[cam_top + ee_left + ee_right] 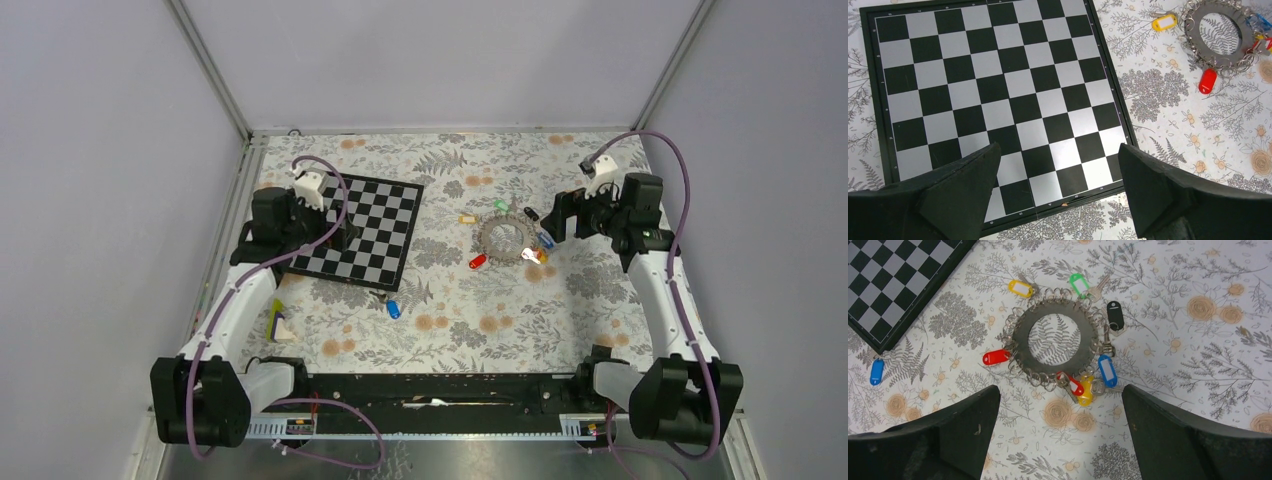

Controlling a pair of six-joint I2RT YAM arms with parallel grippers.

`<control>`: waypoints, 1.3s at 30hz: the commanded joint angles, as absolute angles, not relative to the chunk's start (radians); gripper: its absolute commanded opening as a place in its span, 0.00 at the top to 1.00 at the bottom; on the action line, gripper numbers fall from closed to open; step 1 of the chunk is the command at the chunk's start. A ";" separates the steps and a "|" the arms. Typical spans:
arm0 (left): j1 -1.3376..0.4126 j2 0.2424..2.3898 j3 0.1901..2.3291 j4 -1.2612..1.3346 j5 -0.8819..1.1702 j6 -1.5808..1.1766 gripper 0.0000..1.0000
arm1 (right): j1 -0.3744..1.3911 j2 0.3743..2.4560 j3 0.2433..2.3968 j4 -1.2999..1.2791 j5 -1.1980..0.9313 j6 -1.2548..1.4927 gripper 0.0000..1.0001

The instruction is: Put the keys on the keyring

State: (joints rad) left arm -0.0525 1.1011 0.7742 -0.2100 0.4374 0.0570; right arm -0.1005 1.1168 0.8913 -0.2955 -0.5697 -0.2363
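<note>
Grey metal, the flat keyring [1020,342] edged with small wire loops is lying on the floral tablecloth [1198,365] just ahead of the right gripper [1058,440], whose 2 black fingers are standing wide apart, holding nothing. Coloured plastic-headed keys [1107,370] are clustering round its rim, while 1 blue key [876,371] is lying apart to that gripper's left, beside the black-and-white chessboard [998,90]. The left gripper [1058,195] is hanging spread and empty over the board, the keyring ahead to its right.

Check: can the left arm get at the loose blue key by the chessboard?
Probably yes: the loose blue key lies alone and uncovered, and the left end effector hangs open over the chessboard close by.
</note>
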 commanded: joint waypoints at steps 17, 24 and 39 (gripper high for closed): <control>-0.213 1.363 0.979 -0.259 0.426 0.180 0.01 | 0.240 1.412 1.030 -0.258 -0.257 -0.315 0.00; -0.261 1.379 0.973 -0.260 0.443 0.158 0.02 | 0.359 1.594 1.141 -0.291 -0.240 -0.305 0.04; -0.259 1.351 0.938 -0.252 0.438 0.172 0.04 | 0.501 1.939 1.412 -0.448 -0.160 -0.416 0.46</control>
State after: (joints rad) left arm -0.2619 1.3823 0.9463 -0.2905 0.4301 0.1608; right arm 0.4866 1.9125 1.3556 -0.3904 -0.1997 -0.3725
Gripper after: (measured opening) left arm 0.966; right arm 0.552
